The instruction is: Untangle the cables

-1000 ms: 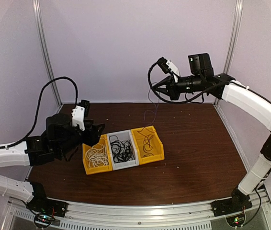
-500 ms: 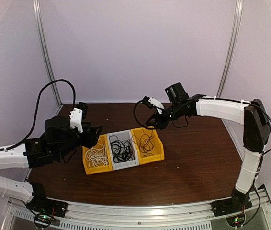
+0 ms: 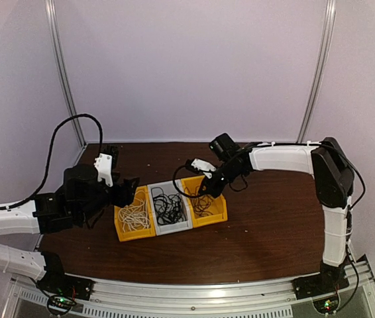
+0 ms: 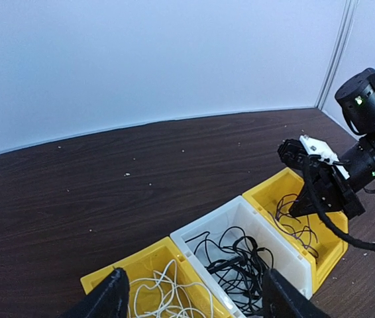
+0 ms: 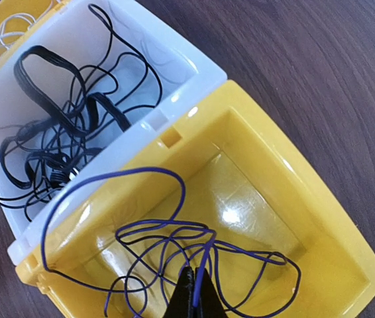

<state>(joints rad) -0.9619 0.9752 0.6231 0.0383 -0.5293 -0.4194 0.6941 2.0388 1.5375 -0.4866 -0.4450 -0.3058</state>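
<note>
A purple cable lies in loose loops in the right yellow bin. My right gripper is shut on a strand of it, low over that bin. The gripper shows in the top view, reaching in from the right. Black cables lie tangled in the middle white bin. A white cable lies in the left yellow bin. My left gripper is open and empty, hovering just left of and above the left bin.
The three bins stand side by side in a slanted row on the brown table. Metal frame posts stand at the back corners. A thick black arm cable loops over my left arm.
My right arm has come down from high at the back to the right yellow bin, bringing the hanging purple cable into it. My left arm has barely shifted.
</note>
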